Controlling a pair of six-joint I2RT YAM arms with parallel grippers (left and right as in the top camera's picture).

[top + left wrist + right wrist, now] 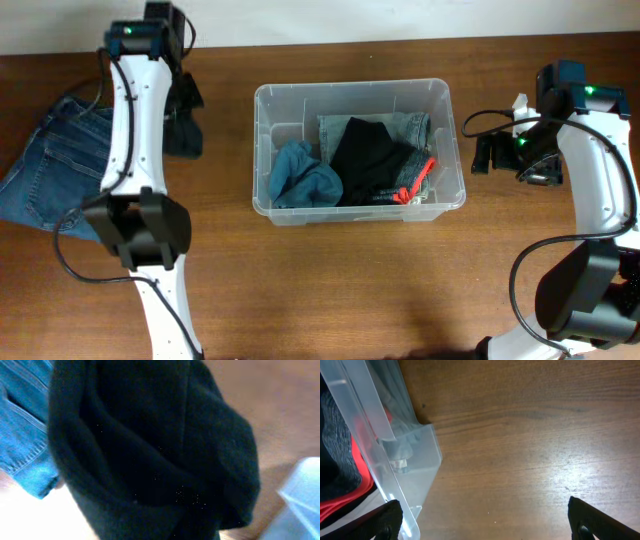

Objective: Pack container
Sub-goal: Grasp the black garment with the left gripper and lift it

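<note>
A wooden table (pixel 350 280) is seen from above, with a white robot arm at each side. At the far left a pair of blue jeans (pixel 50 165) lies flat on the wood. Just to their right the left gripper (pixel 185 105) is near the table's back edge, holding a dark garment (pixel 185 135) up off the table. In the left wrist view this dark cloth fills almost the whole frame and hides the fingers, but the jaws are clamped on it.

The container (pixel 350 87), a clear plastic bin, stands at the centre of the table, close beside the right gripper. Inside, from left to right, are a crumpled blue cloth (pixel 300 178), a black garment (pixel 368 160) lying over folded denim (pixel 405 125), and a red item (pixel 415 185) near the right wall.

To the right of the bin, the right gripper (pixel 495 150) hangs over bare wood. Its wrist view shows the two fingertips (pixel 385 520) far apart with nothing between them, and a corner of the bin close by.
</note>
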